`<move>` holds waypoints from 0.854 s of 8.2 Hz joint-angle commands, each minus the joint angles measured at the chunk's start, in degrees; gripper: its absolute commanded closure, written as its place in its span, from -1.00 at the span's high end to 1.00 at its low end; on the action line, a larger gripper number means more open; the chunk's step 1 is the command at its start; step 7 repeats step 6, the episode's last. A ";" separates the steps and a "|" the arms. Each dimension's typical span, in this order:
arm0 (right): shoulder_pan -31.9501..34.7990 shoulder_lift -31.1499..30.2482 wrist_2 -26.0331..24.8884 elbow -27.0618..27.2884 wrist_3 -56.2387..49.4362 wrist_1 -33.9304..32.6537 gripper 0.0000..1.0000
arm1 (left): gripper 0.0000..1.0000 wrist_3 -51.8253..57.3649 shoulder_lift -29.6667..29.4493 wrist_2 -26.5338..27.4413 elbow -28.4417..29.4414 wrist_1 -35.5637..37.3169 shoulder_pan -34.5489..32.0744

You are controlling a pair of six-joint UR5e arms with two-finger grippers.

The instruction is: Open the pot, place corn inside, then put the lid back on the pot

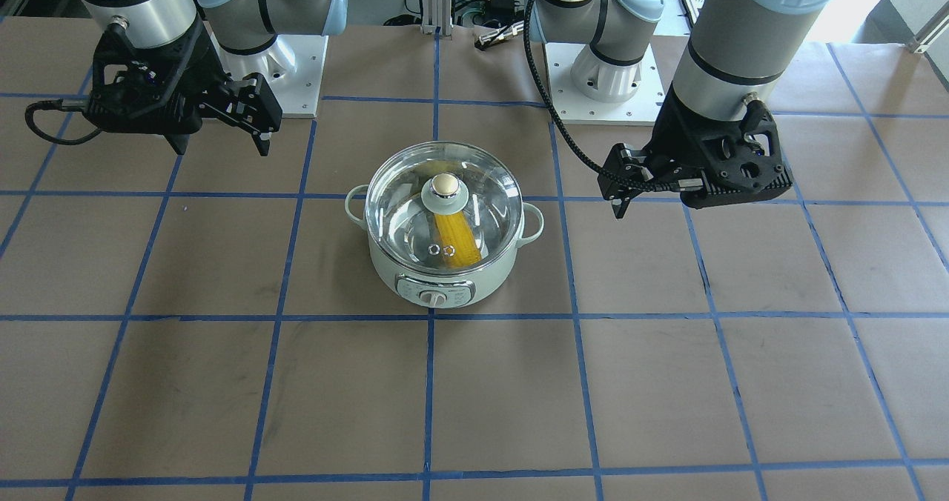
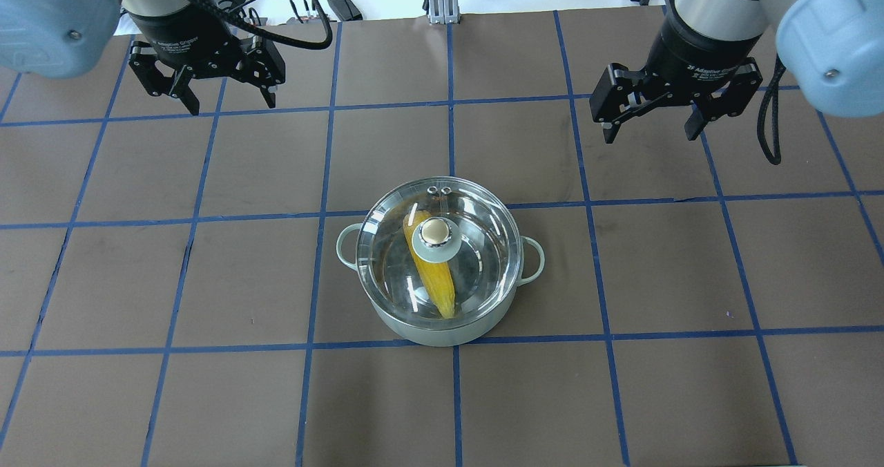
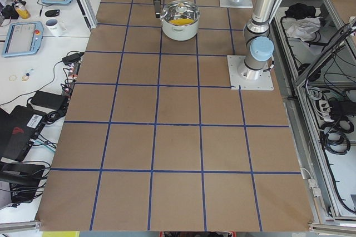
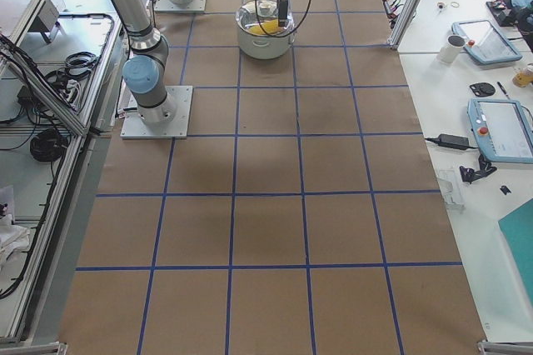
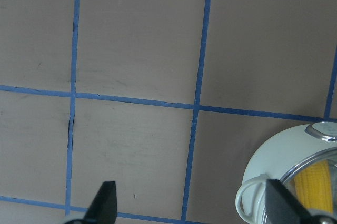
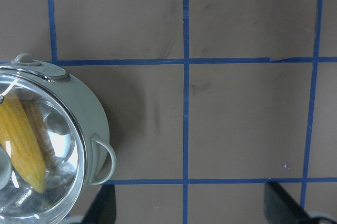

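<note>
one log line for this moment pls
corn: in pot | lid: on pot | left gripper: open, empty, clear of pot | right gripper: open, empty, clear of pot | stage: looks done

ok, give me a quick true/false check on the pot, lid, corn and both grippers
1. The lid sits on the pot. True.
2. The corn lies outside the pot. False: it is inside the pot, visible through the glass lid.
3. The left gripper is shut on the lid. False: it is open, empty and well clear of the pot.
4. The right gripper is open and holds nothing. True.
</note>
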 commanded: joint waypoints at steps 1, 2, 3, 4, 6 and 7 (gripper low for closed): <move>0.08 -0.02 0.01 0.05 0.12 0.04 1.00 | 1.00 0.10 0.15 0.06 0.02 0.16 0.00; 0.08 -0.02 0.01 0.05 0.12 0.30 1.00 | 1.00 0.10 0.06 0.06 -0.07 0.25 0.00; 0.08 0.07 0.01 0.14 0.03 0.31 1.00 | 1.00 0.10 0.06 0.15 -0.16 0.16 -0.09; 0.08 0.07 0.10 0.14 0.03 0.31 1.00 | 1.00 0.10 0.67 0.41 -0.25 0.07 -0.09; 0.08 0.07 0.01 0.14 -0.06 0.22 1.00 | 1.00 0.10 0.59 0.41 -0.25 0.16 -0.09; 0.08 0.07 0.01 0.14 -0.06 0.22 1.00 | 1.00 0.10 0.59 0.41 -0.25 0.16 -0.09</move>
